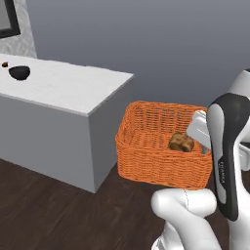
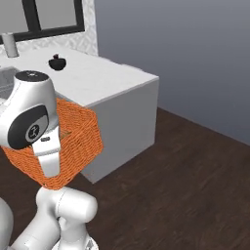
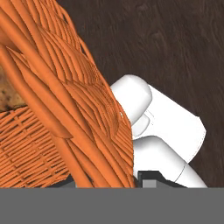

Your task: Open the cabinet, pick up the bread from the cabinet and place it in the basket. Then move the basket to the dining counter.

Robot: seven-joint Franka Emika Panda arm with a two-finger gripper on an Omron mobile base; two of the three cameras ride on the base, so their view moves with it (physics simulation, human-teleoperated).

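Basket hangs in the air in front of you, carried by its near rim, with dark wood floor under it and no support beneath. Your fingers are closed tight on that rim; in the hand view the thick orange weave runs right down to where they sit, though the tips themselves are hidden behind it. You are holding one edge only, so the whole weight hangs off to one side. A quick swing or a sudden stop of the base could let the weave twist or slide out of the pinch, and the basket would fall to the floor.

The bread lies loose inside, against the wall nearest your hand. If the basket tips further as you carry it, the bread can roll across and shift the load, or spill over the low rim.

Beyond the basket stands the white surface with its grey side and sharp corner, just beside the far wall of the basket. Coming in too low would knock the wicker against that edge and lever it out of your grip. Further back on the surface sits a small dark bowl; set down well apart from it.
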